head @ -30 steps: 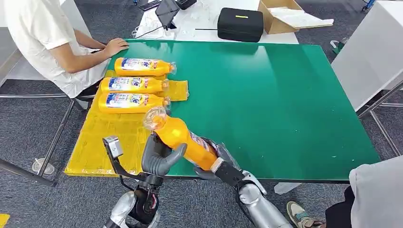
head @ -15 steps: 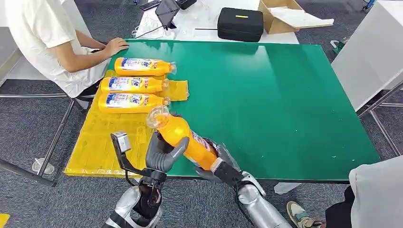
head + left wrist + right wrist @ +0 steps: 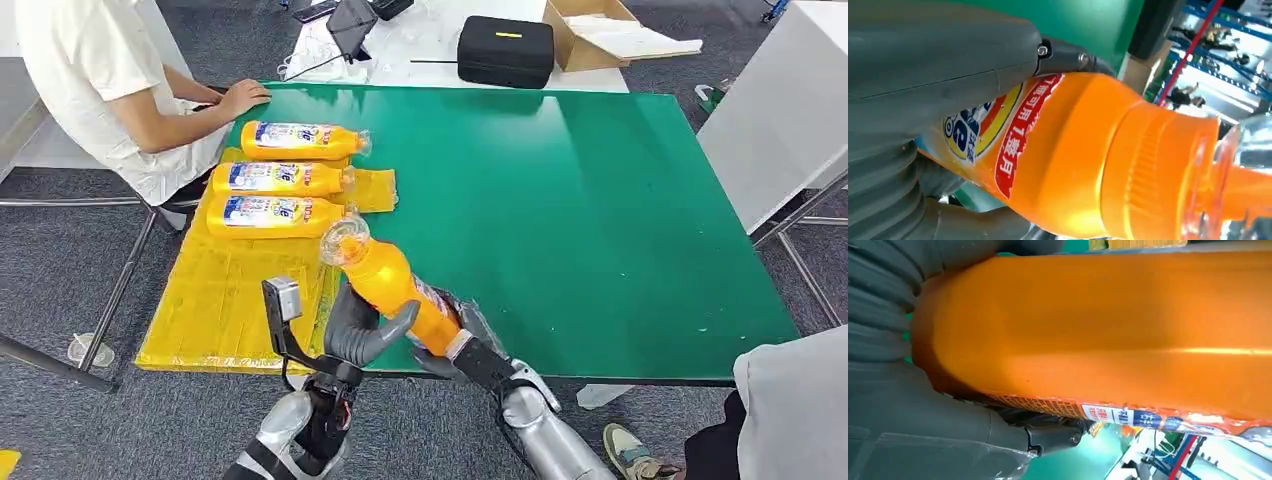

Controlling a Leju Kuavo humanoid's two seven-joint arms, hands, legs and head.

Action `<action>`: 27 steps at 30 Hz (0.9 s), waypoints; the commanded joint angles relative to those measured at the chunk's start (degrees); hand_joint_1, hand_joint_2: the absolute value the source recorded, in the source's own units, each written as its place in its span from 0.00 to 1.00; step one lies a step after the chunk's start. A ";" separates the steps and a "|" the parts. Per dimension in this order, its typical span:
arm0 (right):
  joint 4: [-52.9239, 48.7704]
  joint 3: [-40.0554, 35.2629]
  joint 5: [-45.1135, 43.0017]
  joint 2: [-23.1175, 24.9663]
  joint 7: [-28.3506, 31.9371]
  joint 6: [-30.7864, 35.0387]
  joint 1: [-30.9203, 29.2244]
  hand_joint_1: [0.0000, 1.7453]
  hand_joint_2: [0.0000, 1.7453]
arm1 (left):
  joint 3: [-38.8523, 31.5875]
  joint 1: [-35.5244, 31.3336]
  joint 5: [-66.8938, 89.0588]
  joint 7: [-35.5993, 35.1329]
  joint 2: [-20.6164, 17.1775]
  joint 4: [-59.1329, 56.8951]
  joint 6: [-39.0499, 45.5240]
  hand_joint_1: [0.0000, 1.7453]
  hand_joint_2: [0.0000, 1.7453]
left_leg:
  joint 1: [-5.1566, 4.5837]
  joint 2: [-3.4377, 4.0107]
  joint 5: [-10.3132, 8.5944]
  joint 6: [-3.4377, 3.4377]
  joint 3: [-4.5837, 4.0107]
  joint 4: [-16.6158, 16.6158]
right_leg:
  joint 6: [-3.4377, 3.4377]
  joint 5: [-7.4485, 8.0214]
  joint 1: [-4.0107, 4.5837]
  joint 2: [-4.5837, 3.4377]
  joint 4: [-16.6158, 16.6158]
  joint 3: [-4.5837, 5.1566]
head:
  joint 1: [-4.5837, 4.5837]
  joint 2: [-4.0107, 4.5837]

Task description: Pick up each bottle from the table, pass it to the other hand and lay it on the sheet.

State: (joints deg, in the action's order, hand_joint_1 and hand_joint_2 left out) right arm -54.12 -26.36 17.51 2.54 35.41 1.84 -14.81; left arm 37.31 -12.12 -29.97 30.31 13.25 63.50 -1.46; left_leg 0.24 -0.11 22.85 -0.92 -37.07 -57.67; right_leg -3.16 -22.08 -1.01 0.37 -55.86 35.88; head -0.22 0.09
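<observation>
A: Where are we? Low centre of the frame, our right hand (image 3: 455, 345) grips the base of the orange plastic detergent bottle (image 3: 395, 288); our left hand (image 3: 365, 330) is wrapped around its middle.

B: Mid-handover, we judge; its long axis tilts, clear cap toward upper left; three like bottles (image 3: 275, 216) already lie on the yellow sheet (image 3: 215, 300).

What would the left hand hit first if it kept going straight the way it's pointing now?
The left hand points up and away from the robot and already touches the held bottle, which the right hand grips at its base. Past it, probably the nearest of the bottles lying on the sheet, though depth is unclear.
</observation>
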 commanded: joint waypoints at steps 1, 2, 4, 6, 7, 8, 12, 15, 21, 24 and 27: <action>2.52 -1.03 -0.11 0.30 0.10 -0.39 -2.33 0.88 1.00 | 1.73 -1.89 -0.15 -0.48 -0.46 -3.33 -1.40 1.00 1.00 | 0.04 0.07 0.08 0.03 0.19 0.00 | 0.09 -0.05 0.05 -0.08 0.03 -0.18 | 0.02 0.00; 2.50 -1.01 -0.12 0.29 0.12 -0.40 -2.30 0.89 1.00 | 1.62 -1.87 -0.15 -0.48 -0.46 -3.34 -1.37 1.00 1.00 | 0.11 0.15 0.29 0.06 0.54 -0.10 | 0.21 -0.20 0.13 -0.18 -0.03 -0.52 | 0.00 0.00; 2.45 -0.94 -0.13 0.36 0.16 -0.43 -2.30 0.89 1.00 | 1.22 -1.78 -0.05 -0.39 -0.45 -2.87 -1.18 1.00 1.00 | 0.03 0.07 0.09 0.03 0.22 0.00 | 0.10 -0.06 0.04 -0.07 0.02 -0.21 | 0.00 0.00; 2.45 -0.94 -0.13 0.36 0.16 -0.43 -2.30 0.89 1.00 | 1.22 -1.78 -0.05 -0.39 -0.45 -2.87 -1.18 1.00 1.00 | 0.06 0.10 0.13 0.03 0.27 -0.04 | 0.12 -0.08 0.07 -0.11 0.00 -0.26 | 0.00 0.00; 2.43 -0.96 -0.13 0.43 0.15 -0.43 -2.32 0.89 1.00 | 1.16 -1.89 -0.08 -0.40 -0.44 -2.78 -1.19 1.00 1.00 | 0.03 0.07 0.09 0.03 0.21 -0.02 | 0.10 -0.06 0.04 -0.08 0.01 -0.19 | 0.02 0.00; 2.43 -0.96 -0.13 0.43 0.15 -0.43 -2.32 0.89 1.00 | 1.16 -1.89 -0.08 -0.40 -0.44 -2.78 -1.19 1.00 1.00 | 0.01 0.05 0.04 0.02 0.13 0.01 | 0.07 -0.03 0.02 -0.05 0.02 -0.11 | 0.00 0.00; 1.57 -0.88 -0.09 0.47 0.28 -0.57 -1.10 0.78 1.00 | 0.60 -0.49 0.50 -0.03 -0.93 -0.57 -0.64 1.00 1.00 | 0.04 0.10 0.13 0.03 0.27 -0.02 | 0.13 -0.09 0.05 -0.11 0.00 -0.25 | 0.00 0.00; 0.62 -0.97 0.36 0.46 0.05 -0.01 0.15 0.00 1.00 | -0.14 1.00 1.85 0.71 -1.57 1.91 1.20 1.00 1.00 | 0.08 0.12 0.25 0.06 0.47 -0.06 | 0.19 -0.19 0.10 -0.14 -0.02 -0.45 | 0.00 0.00; -5.95 0.88 11.59 -1.63 1.21 17.80 2.89 0.00 1.00 | -4.50 1.62 24.62 7.78 -3.87 7.12 22.78 1.00 1.00 | 0.07 0.07 0.22 0.06 0.38 -0.06 | 0.17 -0.18 0.09 -0.08 -0.04 -0.37 | 0.00 0.00; -19.87 3.95 9.22 0.50 4.59 36.44 6.65 0.00 1.00 | -8.23 4.13 23.19 5.89 -3.82 12.31 19.35 1.00 1.00 | 0.07 0.16 0.25 0.08 0.32 -0.10 | 0.19 -0.19 0.09 -0.18 -0.10 -0.26 | 0.02 0.00; -35.66 13.86 13.04 5.57 4.59 38.16 10.56 0.00 1.00 | -8.68 4.87 19.33 2.83 -3.42 15.23 15.89 1.00 1.00 | 0.01 0.07 0.11 0.05 -0.12 -0.14 | 0.11 -0.11 0.01 -0.06 -0.19 0.15 | -0.02 0.00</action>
State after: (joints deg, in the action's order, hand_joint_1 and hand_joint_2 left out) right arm -61.38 -25.11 28.81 2.54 39.25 31.97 -10.55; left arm 33.13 -9.28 -6.16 37.07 11.71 70.49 19.23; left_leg 0.25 -0.12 22.85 -0.92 -37.16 -57.67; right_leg -3.15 -22.10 -1.01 0.41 -55.87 35.94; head -0.24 0.09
